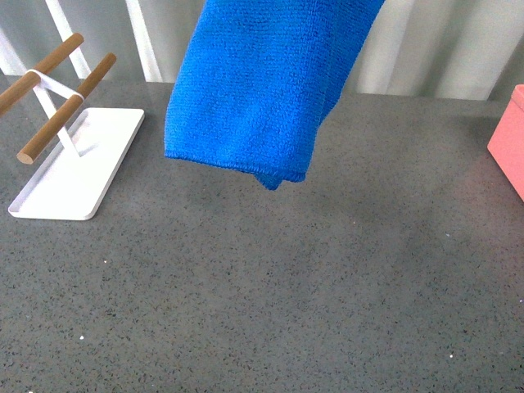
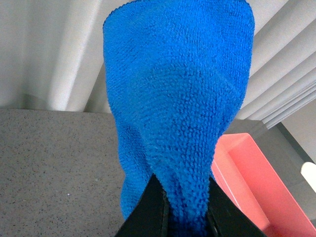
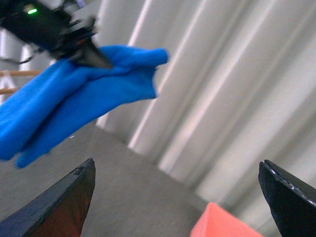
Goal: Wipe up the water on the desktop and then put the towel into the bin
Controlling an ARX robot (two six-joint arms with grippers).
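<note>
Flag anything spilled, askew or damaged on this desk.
Nothing stands out. The towel hangs above the desktop, pinched in the left claw; the desktop shows no puddle, and the bin sits upright at its right edge.

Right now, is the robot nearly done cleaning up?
Nearly. No puddle shows on the desktop, so the wiping looks done. The left gripper holds the towel up in the air. Left to do: drop it into the pink bin.
</note>
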